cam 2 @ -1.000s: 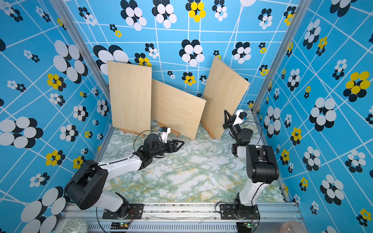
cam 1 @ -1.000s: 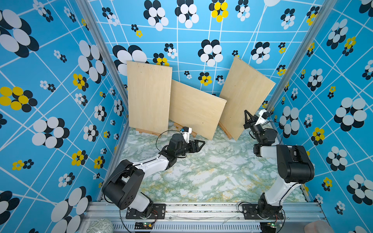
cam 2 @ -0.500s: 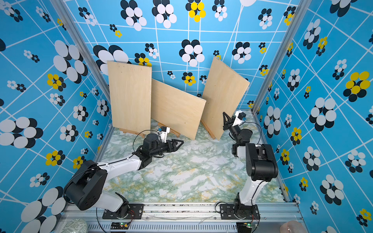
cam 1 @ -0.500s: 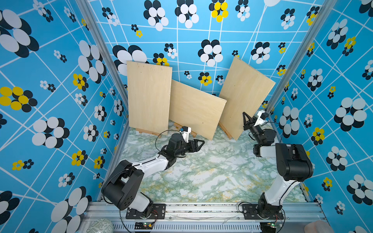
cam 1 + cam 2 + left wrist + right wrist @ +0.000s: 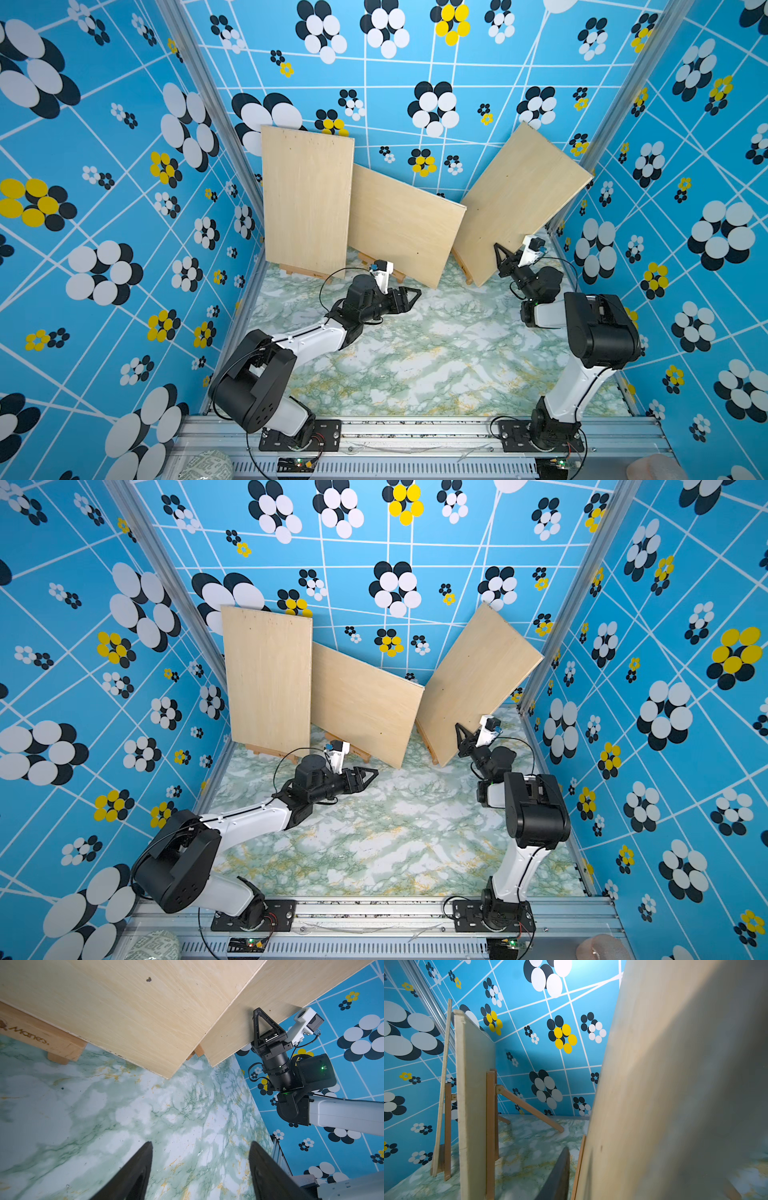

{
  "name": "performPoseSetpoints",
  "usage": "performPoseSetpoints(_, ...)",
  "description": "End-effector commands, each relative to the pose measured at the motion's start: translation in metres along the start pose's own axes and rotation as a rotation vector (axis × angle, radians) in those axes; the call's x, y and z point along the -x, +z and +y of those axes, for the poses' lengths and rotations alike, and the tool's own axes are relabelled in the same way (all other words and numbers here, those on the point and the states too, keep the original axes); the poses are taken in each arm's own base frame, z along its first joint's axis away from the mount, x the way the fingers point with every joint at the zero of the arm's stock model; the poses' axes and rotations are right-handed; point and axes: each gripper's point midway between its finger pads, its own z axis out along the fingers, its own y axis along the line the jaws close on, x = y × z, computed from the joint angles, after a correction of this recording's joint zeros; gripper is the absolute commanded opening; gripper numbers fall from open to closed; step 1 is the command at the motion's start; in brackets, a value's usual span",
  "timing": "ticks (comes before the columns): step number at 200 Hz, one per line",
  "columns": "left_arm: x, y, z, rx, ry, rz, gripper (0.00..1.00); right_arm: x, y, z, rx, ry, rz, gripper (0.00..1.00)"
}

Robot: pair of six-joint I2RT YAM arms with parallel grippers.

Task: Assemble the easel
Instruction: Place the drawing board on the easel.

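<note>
Three pale plywood boards stand on small wooden easels by the back wall: the left board, the middle board and the tilted right board. My left gripper hovers open and empty over the marble table, just in front of the middle board's low corner. My right gripper is at the right board's lower edge. In the right wrist view one finger stands a narrow gap off the board, and the other finger is hidden behind it.
Easel bases poke out under the boards. A slanted back leg props the middle easel behind its board. Blue flowered walls close in the left, back and right sides. A metal rail runs along the front.
My right gripper's jaws have parted from the right board's edge and the gripper has shifted slightly toward the table. The left arm has hardly moved.
</note>
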Motion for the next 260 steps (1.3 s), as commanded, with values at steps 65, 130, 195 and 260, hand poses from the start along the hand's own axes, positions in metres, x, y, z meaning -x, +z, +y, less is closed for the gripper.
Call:
performPoseSetpoints(65,0.004,-0.002,0.001,-0.011,-0.001,-0.011,0.75,-0.004,-0.005,-0.002,-0.008,-0.002,0.006,0.48)
performPoseSetpoints(130,0.007,-0.005,-0.002,-0.016,0.017,-0.021,0.76,0.011,-0.014,0.003,-0.016,-0.006,-0.022,0.59)
performPoseSetpoints(195,0.01,-0.013,-0.009,-0.035,0.037,-0.039,0.77,0.031,-0.05,0.006,-0.086,0.038,-0.068,0.66)
performPoseSetpoints(260,0.009,-0.03,-0.013,-0.049,0.048,-0.066,0.81,0.049,-0.092,0.032,-0.108,0.038,-0.036,0.68)
